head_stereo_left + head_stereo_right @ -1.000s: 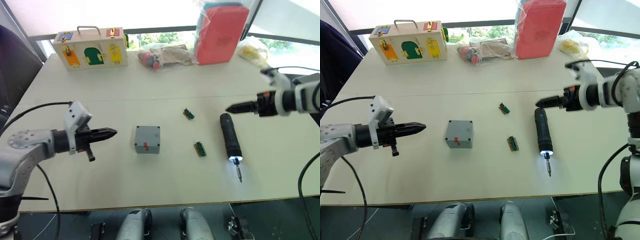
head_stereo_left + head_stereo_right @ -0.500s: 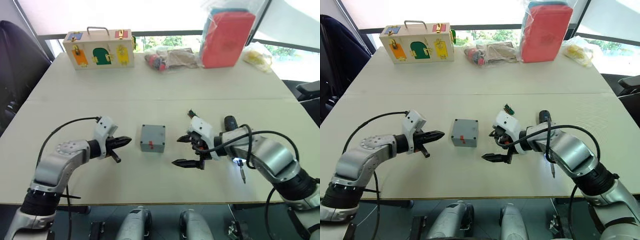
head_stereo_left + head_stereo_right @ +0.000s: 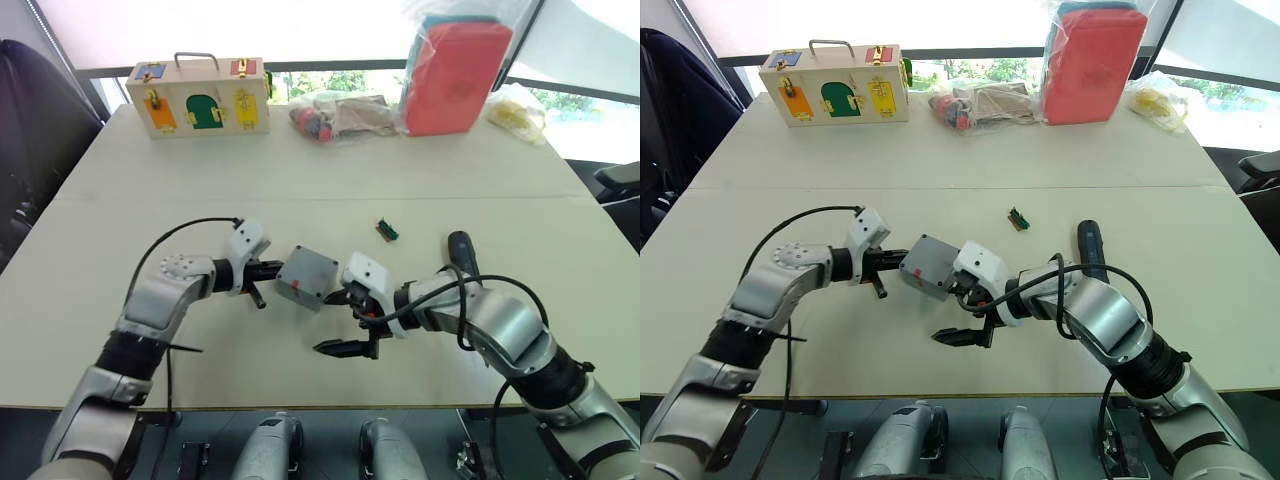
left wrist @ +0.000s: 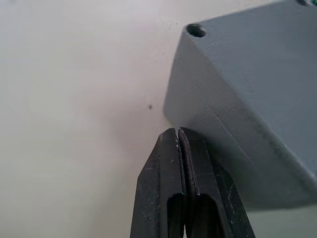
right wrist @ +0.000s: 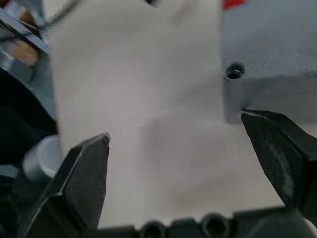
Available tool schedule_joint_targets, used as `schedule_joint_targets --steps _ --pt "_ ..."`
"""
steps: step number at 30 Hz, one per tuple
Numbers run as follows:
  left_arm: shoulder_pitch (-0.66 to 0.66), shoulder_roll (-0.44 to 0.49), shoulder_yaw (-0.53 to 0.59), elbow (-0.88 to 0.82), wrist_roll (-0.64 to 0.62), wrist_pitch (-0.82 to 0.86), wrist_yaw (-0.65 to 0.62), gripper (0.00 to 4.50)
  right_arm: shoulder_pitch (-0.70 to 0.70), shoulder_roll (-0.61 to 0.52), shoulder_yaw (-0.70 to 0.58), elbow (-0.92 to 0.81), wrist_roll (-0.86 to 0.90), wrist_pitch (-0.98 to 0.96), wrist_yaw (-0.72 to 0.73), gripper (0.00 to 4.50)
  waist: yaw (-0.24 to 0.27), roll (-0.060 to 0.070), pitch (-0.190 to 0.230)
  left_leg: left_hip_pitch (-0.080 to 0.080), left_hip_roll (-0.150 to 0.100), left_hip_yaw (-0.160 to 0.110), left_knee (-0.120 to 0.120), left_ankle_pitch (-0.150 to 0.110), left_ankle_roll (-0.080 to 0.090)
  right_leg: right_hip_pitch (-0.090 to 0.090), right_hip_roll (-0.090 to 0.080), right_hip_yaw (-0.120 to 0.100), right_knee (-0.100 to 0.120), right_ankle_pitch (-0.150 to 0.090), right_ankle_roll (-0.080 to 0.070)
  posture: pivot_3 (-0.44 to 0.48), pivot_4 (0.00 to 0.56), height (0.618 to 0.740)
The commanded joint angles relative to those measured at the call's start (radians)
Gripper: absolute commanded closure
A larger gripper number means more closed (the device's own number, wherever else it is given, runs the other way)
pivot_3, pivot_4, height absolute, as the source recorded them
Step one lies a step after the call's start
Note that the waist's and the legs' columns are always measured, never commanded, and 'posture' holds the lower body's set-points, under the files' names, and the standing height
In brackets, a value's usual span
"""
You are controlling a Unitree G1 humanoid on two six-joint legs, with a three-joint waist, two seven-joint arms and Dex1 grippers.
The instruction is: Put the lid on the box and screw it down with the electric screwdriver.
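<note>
The grey box (image 3: 308, 278) sits tilted on the table (image 3: 300, 190) between my two grippers, with a red mark on its near wall. Corner screw holes and a seam along one wall show in the wrist views. I cannot tell the lid apart from the box. My left gripper (image 3: 272, 270) is shut, its tip against the box's left wall (image 4: 237, 124). On the box's right, my right gripper (image 3: 332, 322) is open, with one finger (image 5: 277, 148) close under a box corner. The dark electric screwdriver (image 3: 461, 253) lies further right, partly behind my right arm.
A small green block (image 3: 387, 230) lies behind the right arm. Along the far edge stand a wooden case with colourful doors (image 3: 197, 97), plastic bags (image 3: 335, 112), a red pack (image 3: 455, 65) and a yellow bag (image 3: 515, 110). A dark chair (image 3: 30, 120) stands left of the table.
My left gripper has moved right onto the box, which has turned and tilted. My right gripper has moved left, up to the box's other side.
</note>
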Motion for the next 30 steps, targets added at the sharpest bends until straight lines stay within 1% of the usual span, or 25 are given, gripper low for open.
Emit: schedule_joint_targets --steps 1,3,5,7,9,10,13,16,19,21,25,30 --pt "-0.035 0.007 0.006 0.063 0.054 -0.066 -0.01 4.5 -0.009 -0.007 -0.039 -0.074 0.024 0.045 -0.018 0.04 -0.001 0.0 0.0 0.0 0.0 0.0 0.0 0.0 0.0 0.0 0.0 0.0 0.001 0.0 0.0 0.0 0.15 0.74" --pt "-0.027 0.025 0.026 0.062 0.063 -0.062 -0.007 4.5 -0.006 -0.028 -0.074 -0.097 0.037 0.068 -0.023 0.04 -0.001 0.0 0.0 0.0 0.0 0.0 0.0 0.0 0.0 0.0 0.0 0.0 0.001 0.0 0.0 0.0 0.15 0.74" --pt "0.009 0.068 0.047 0.018 0.067 -0.044 -0.012 4.5 -0.001 -0.078 -0.108 -0.107 0.037 0.065 -0.009 0.04 -0.001 0.0 0.0 0.0 0.0 0.0 0.0 0.0 0.0 0.0 0.0 0.0 0.001 0.0 0.0 0.0 0.15 0.74" --pt "0.078 0.131 0.073 -0.068 0.056 -0.008 -0.027 4.5 0.001 -0.129 -0.118 -0.069 -0.006 0.013 0.0 0.04 -0.005 0.0 0.0 0.0 0.0 0.0 0.0 0.0 0.001 0.0 0.0 0.0 0.0 0.0 0.0 0.0 0.15 0.74" --pt "0.152 0.175 0.097 -0.177 0.01 0.042 -0.055 4.5 -0.012 -0.148 -0.099 0.01 -0.063 -0.07 0.003 0.04 -0.011 0.0 0.0 0.0 0.001 0.0 0.0 -0.001 0.001 0.0 0.0 0.001 0.0 0.0 0.0 0.0 0.15 0.74" --pt "0.2 0.186 0.116 -0.249 -0.03 0.067 -0.071 4.5 -0.026 -0.141 -0.08 0.071 -0.095 -0.123 0.008 0.04 -0.014 0.0 -0.001 0.0 0.001 0.0 0.0 -0.001 0.001 -0.001 0.0 0.001 0.0 0.0 0.0 0.0 0.15 0.74" --pt "0.292 0.196 0.156 -0.392 -0.108 0.137 -0.08 4.5 -0.053 -0.112 -0.045 0.199 -0.163 -0.258 0.043 0.04 -0.02 0.0 -0.001 0.0 0.001 0.001 0.0 -0.001 0.001 -0.001 0.0 0.002 -0.001 0.0 0.0 0.0 0.15 0.74" --pt "0.339 0.174 0.163 -0.463 -0.131 0.186 -0.037 4.5 -0.083 -0.077 -0.01 0.308 -0.216 -0.372 0.091 0.04 -0.016 0.0 -0.001 0.0 0.001 0.0 0.0 -0.001 0.001 -0.001 -0.001 0.002 -0.001 0.0 0.0 0.0 0.15 0.74" --pt "0.35 0.146 0.147 -0.492 -0.134 0.207 0.003 4.5 -0.108 -0.047 0.014 0.377 -0.25 -0.448 0.138 0.04 -0.011 0.0 -0.001 0.0 0.0 0.001 0.0 -0.001 0.001 -0.001 -0.001 0.002 -0.001 0.0 0.0 0.0 0.15 0.74" --pt "0.341 0.124 0.135 -0.494 -0.132 0.215 0.024 4.5 -0.114 -0.026 0.022 0.393 -0.254 -0.474 0.174 0.04 -0.007 0.0 -0.001 0.0 0.0 0.001 0.0 -0.001 0.001 -0.001 0.0 0.002 0.0 0.0 0.0 0.0 0.15 0.74" --pt "0.282 0.088 0.107 -0.425 -0.089 0.182 0.057 4.5 -0.09 -0.007 0.025 0.333 -0.233 -0.452 0.229 0.04 0.002 0.0 -0.001 0.0 0.0 0.001 0.001 0.0 0.001 0.0 0.0 0.001 0.0 0.0 0.0 0.0 0.15 0.74" --pt "0.23 0.068 0.1 -0.353 -0.066 0.142 0.055 4.5 -0.042 -0.025 0.009 0.231 -0.223 -0.378 0.242 0.04 0.0 0.0 -0.001 0.0 0.0 0.001 0.001 0.0 0.001 0.0 0.0 0.001 0.0 0.0 0.0 0.0 0.15 0.74"
